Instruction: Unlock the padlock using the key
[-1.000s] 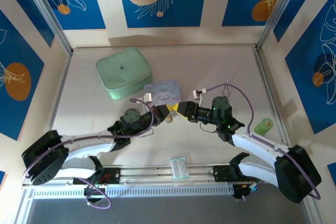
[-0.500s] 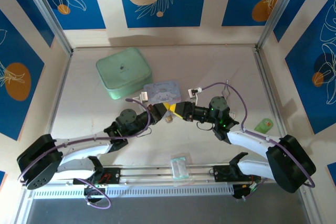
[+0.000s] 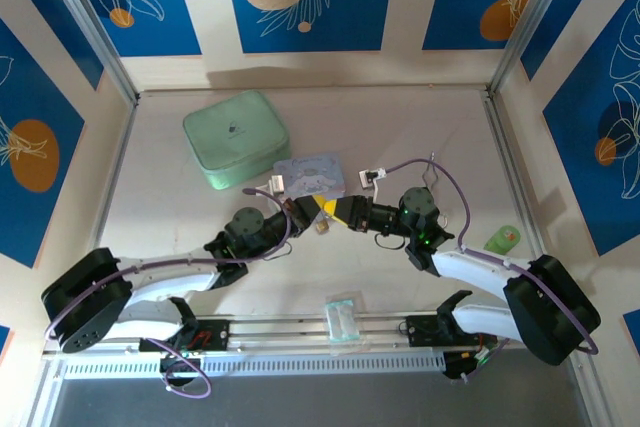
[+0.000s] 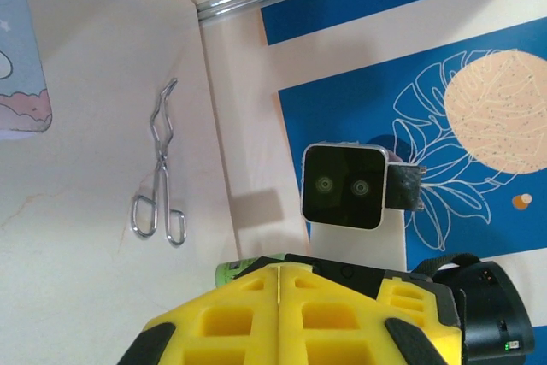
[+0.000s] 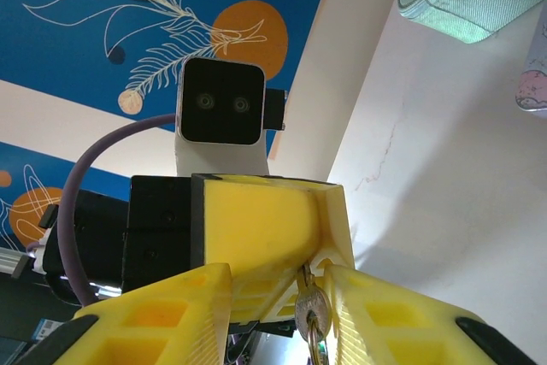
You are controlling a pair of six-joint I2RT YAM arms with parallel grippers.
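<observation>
- Key (image 3: 322, 228) sits, apparently pinched, at the tips of the closed left end effector (image 3: 308, 212) over the worktop's middle.
- Right end effector (image 5: 312, 288) straddles the key (image 5: 309, 309); whether it grips cannot be told.

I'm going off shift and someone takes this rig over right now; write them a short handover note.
Left end effector: shut, apparently pinching the key.
Right end effector: open, fingers either side of the key.
Padlock: likely the gold piece hanging under the key.
Done: key picked up.
To do: unlocking; whether the shackle is open cannot be seen.
</observation>
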